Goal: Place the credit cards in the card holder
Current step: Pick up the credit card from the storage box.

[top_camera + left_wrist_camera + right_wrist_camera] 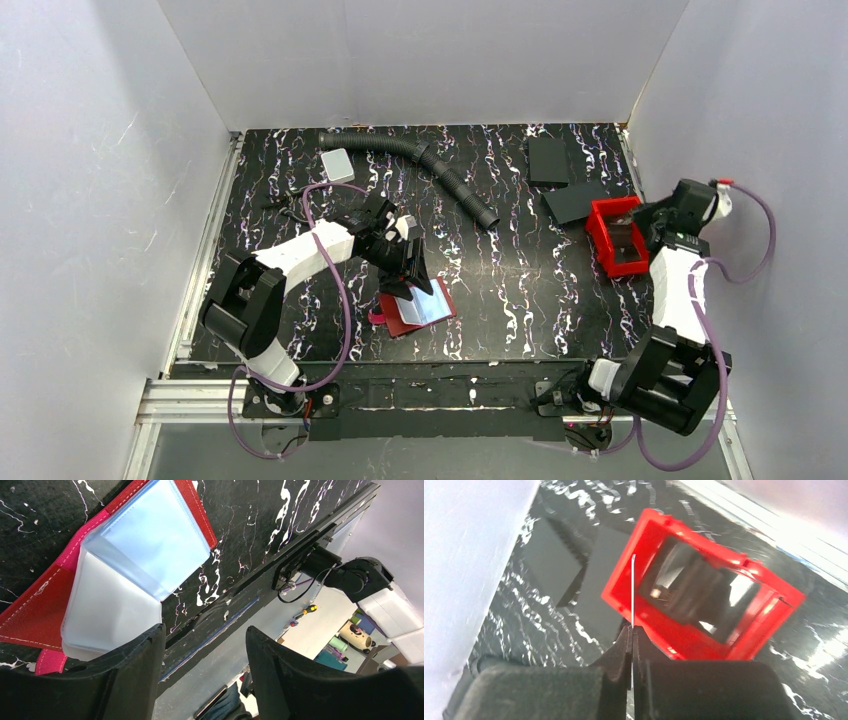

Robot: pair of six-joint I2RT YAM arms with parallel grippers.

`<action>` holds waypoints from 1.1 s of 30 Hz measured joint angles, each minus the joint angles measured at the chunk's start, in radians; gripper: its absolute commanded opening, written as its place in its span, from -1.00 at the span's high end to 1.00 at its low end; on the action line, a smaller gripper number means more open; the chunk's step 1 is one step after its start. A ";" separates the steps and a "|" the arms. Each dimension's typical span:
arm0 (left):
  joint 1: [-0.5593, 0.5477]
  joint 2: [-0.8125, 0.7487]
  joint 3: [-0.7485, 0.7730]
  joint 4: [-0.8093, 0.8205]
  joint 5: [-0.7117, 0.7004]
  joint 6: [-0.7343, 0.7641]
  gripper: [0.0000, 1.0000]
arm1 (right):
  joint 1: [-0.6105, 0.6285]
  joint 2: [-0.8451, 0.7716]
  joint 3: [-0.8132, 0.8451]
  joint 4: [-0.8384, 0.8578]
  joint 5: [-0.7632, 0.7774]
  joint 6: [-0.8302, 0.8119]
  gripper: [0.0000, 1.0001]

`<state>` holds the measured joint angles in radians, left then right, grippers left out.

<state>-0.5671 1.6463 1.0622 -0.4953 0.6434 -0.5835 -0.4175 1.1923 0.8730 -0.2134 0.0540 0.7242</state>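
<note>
The red card holder (443,300) lies open near the table's front edge, with pale blue-white pockets on top (418,307). In the left wrist view its red leather (30,615) and the pale pockets (150,540) fill the upper left. I cannot tell whether cards are inside them. My left gripper (410,272) hovers just behind the holder; in its own view (205,630) it is open and empty. My right gripper (630,238) is over the red bin and shut (632,627) on a thin credit card seen edge-on (633,585). A pale block (338,165) lies at the back left.
The red open-top bin (600,232) stands at the right; its rim also shows in the right wrist view (684,647). Two black slabs (550,160) (575,202) lie behind it. A black corrugated hose (425,155) curves across the back. White walls enclose the table.
</note>
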 measured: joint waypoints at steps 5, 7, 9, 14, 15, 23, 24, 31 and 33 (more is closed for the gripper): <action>0.000 0.000 0.000 0.000 -0.008 0.000 -0.18 | 0.142 0.001 0.091 -0.026 0.011 -0.104 0.97; 0.000 -0.002 0.000 0.000 -0.013 0.000 -0.18 | 0.197 0.003 0.120 -0.034 0.006 -0.141 0.97; 0.000 -0.005 0.000 0.000 -0.016 0.000 -0.19 | 0.238 0.007 0.145 -0.048 -0.008 -0.170 0.97; 0.000 -0.028 -0.001 0.000 -0.023 -0.001 -0.20 | 0.330 0.007 0.187 -0.087 -0.044 -0.210 0.97; 0.000 -0.035 -0.001 0.000 -0.024 -0.002 -0.20 | 0.351 0.007 0.194 -0.091 -0.056 -0.214 0.97; 0.000 -0.109 -0.001 -0.011 -0.046 -0.009 -0.24 | 0.598 -0.012 0.208 -0.124 -0.188 -0.236 0.97; 0.000 -0.125 -0.001 -0.015 -0.051 -0.011 -0.25 | 0.618 -0.018 0.206 -0.125 -0.203 -0.236 0.97; 0.010 -0.315 -0.004 -0.052 -0.084 -0.042 -0.39 | 0.779 -0.072 0.053 0.060 -0.482 -0.174 0.97; 0.063 -0.492 -0.084 0.037 -0.049 -0.132 -0.42 | 0.908 -0.004 -0.022 0.170 -0.595 -0.110 0.97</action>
<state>-0.5037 1.1538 0.9779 -0.4583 0.5941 -0.7158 0.4900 1.1885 0.8509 -0.0433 -0.5415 0.6144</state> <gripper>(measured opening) 0.692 0.029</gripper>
